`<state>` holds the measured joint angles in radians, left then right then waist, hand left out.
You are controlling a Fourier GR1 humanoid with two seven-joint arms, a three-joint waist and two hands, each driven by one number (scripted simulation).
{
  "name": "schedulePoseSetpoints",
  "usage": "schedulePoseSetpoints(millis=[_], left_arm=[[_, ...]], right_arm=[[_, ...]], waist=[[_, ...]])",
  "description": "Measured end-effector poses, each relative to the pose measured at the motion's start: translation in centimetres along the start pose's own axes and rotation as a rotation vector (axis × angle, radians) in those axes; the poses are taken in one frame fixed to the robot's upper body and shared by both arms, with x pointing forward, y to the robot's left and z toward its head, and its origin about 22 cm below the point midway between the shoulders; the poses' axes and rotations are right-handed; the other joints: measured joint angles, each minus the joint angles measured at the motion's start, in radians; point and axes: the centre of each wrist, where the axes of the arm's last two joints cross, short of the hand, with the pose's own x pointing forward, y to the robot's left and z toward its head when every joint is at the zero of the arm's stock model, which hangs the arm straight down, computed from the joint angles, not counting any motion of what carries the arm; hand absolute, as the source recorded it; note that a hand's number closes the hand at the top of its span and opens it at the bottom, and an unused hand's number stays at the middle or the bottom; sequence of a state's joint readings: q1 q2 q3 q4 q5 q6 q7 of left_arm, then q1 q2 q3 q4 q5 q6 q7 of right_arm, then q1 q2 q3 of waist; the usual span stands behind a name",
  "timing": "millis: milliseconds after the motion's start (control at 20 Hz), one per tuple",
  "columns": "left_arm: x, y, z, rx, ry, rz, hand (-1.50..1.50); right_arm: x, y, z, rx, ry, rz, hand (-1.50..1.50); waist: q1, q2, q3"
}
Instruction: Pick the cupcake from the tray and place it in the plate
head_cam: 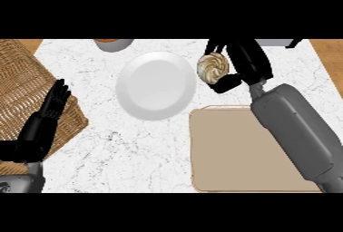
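Note:
The cupcake (212, 68), with swirled cream-and-brown frosting, hangs above the counter just right of the white plate (156, 85). My right hand (242, 61) is curled round it, thumb below and fingers above. The beige tray (234, 149) lies at the lower right with my right forearm crossing over it; nothing shows on its bare part. My left hand (46, 118) rests open at the left edge, fingers pointing up.
A wicker basket (23, 86) fills the left side, partly behind my left hand. A brown-and-white bowl (112, 44) sits at the counter's far edge, above the plate. The white marble counter (134, 154) lies between basket and tray.

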<state>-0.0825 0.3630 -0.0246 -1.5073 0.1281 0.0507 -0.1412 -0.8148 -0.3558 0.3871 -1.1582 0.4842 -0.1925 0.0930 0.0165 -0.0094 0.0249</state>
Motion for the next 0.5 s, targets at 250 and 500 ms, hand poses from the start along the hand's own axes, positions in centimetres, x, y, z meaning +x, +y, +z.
schedulePoseSetpoints(millis=[250,500], left_arm=[[0.2,-0.5,-0.3,-0.018,-0.006,0.008,0.00],[0.3,-0.6,-0.4,-0.022,-0.008,0.010,0.00]], right_arm=[[2.9,3.0,-1.9,0.036,-0.001,-0.037,1.50],[5.1,6.1,-3.0,0.071,-0.005,-0.049,1.50]], waist=[[0.013,0.006,0.000],[0.020,0.009,-0.001]])
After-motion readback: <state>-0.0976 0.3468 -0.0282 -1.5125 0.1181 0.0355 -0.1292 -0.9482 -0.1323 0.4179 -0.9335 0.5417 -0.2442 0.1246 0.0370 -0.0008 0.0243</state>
